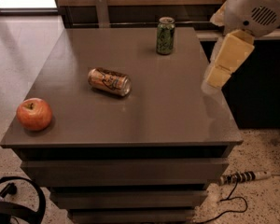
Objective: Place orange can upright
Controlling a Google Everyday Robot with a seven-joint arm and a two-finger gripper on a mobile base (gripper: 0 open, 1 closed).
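The orange can (109,81) lies on its side on the grey table (172,111), left of the middle, with its silver end toward the front right. My gripper (213,78) hangs from the white arm (252,8) at the upper right, above the table's right edge. It is well to the right of the can, apart from it, and holds nothing that I can see.
A green can (165,35) stands upright near the table's back edge. A red-orange apple (34,114) sits at the front left corner. A power strip and cable (245,177) lie on the floor at the right. A dark counter runs behind.
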